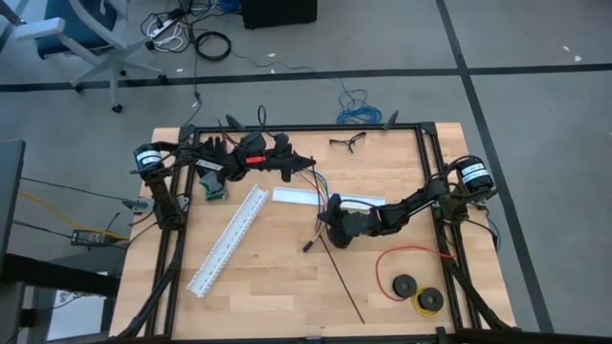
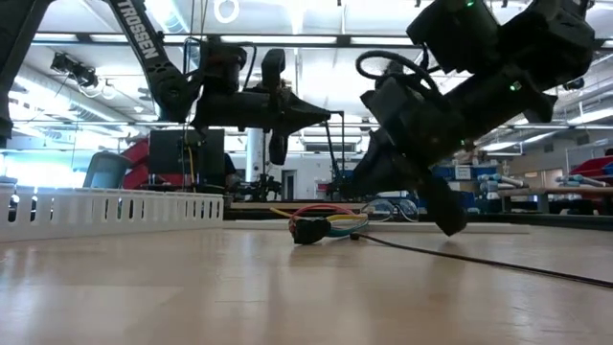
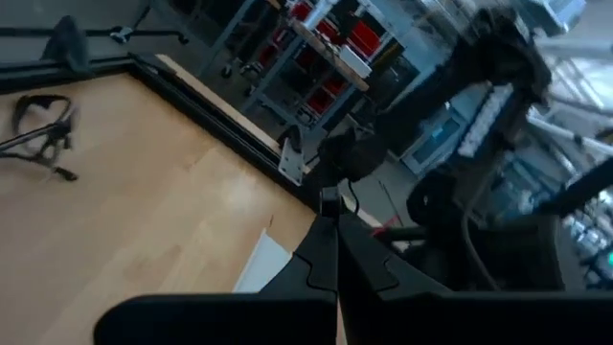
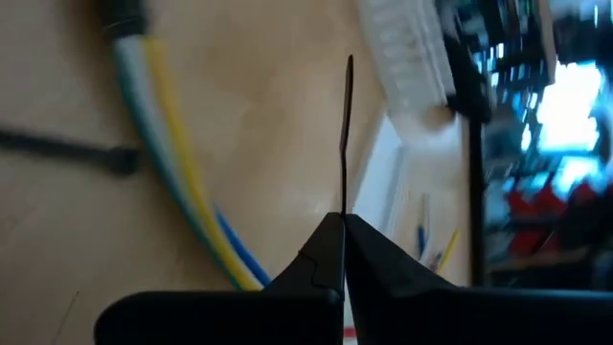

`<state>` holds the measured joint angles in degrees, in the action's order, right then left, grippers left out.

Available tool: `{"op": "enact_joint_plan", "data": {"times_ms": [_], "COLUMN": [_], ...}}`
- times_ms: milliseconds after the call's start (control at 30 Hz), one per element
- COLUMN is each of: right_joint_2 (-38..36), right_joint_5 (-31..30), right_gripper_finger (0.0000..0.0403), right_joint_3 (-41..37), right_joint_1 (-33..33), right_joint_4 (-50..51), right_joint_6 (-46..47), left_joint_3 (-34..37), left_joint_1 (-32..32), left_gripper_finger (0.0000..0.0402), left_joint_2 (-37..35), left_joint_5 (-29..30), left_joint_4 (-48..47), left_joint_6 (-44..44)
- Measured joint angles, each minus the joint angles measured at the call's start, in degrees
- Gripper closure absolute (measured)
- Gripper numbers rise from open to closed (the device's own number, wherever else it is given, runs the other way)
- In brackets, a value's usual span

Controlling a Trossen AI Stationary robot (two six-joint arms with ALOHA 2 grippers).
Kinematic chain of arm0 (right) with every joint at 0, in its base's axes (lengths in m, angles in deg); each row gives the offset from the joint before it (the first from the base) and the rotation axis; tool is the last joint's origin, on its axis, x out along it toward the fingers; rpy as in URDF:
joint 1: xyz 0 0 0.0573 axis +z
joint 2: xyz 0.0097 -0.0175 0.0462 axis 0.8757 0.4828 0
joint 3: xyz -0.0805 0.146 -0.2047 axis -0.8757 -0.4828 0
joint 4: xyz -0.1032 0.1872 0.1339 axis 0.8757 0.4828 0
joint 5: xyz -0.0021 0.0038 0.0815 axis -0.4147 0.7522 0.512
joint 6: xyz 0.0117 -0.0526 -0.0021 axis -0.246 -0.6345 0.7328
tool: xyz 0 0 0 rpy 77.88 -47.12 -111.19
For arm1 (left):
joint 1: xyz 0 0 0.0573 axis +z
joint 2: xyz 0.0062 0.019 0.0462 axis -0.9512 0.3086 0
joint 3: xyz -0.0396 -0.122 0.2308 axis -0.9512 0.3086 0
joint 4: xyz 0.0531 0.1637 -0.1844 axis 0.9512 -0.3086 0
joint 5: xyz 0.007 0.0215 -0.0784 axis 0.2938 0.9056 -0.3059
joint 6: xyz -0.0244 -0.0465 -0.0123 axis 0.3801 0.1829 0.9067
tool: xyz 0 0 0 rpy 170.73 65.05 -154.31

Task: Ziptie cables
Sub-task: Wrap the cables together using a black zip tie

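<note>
The cables [image 1: 314, 212] lie near the middle of the table [image 1: 287, 287], with bare wood on the side away from the black frame [image 1: 426, 153]. Just beside the cables, the right gripper [image 1: 328, 229] is closed on a thin black ziptie [image 4: 347, 134]. The left gripper [image 1: 308, 162] hangs closed and empty between the cables and the frame's far bar.

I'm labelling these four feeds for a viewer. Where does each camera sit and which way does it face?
High: overhead, straight down on the table, both arms.
Low: table height, level toward the room; cables mid-table, both arms above.
Left wrist: on the left arm, past the shut left gripper toward the table's edge.
Right wrist: on the right arm, past the right gripper pinching a thin black zip tie, cables beside.
Shared: high and low both show the white slotted channel.
</note>
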<state>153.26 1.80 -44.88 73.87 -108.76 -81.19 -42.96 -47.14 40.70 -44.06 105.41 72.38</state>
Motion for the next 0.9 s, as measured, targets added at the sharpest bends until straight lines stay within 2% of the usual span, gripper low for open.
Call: {"op": "enact_joint_plan", "data": {"times_ms": [167,233,500,567,700,900], "right_joint_2": [-0.8,-1.8,-8.8,-9.6,-9.6,-9.6], "right_joint_5": [0.3,3.0,18.2,23.8,34.8,44.5], "right_gripper_finger": [0.0403,0.0403,0.0403,0.0403,0.0403,0.0403], "right_joint_3": [0.0,0.0,0.0,0.0,0.0,0.0], "right_joint_1": [-2.7,-3.9,-8.9,-10.2,-12.2,-14.8], "right_joint_4": [0.9,2.6,10.3,11.2,9.8,6.3], "right_joint_6": [17.2,23.0,42.4,46.1,52.2,58.5], "left_joint_3": [0.0,0.0,2.4,3.1,3.3,3.3], "left_joint_1": [-3.4,-5.2,-12.2,-14.0,-17.5,-21.8], "left_gripper_finger": [0.0401,0.0401,0.0401,0.0401,0.0401,0.0401], "left_joint_2": [0.0,0.0,-0.1,-0.1,-0.1,-0.2], "left_joint_5": [4.3,6.4,17.4,20.2,25.2,33.5], "left_joint_4": [-0.3,-1.0,-3.2,-3.2,-3.1,-3.7], "left_joint_6": [-9.6,-13.3,-26.7,-30.5,-38.7,-48.9]}}
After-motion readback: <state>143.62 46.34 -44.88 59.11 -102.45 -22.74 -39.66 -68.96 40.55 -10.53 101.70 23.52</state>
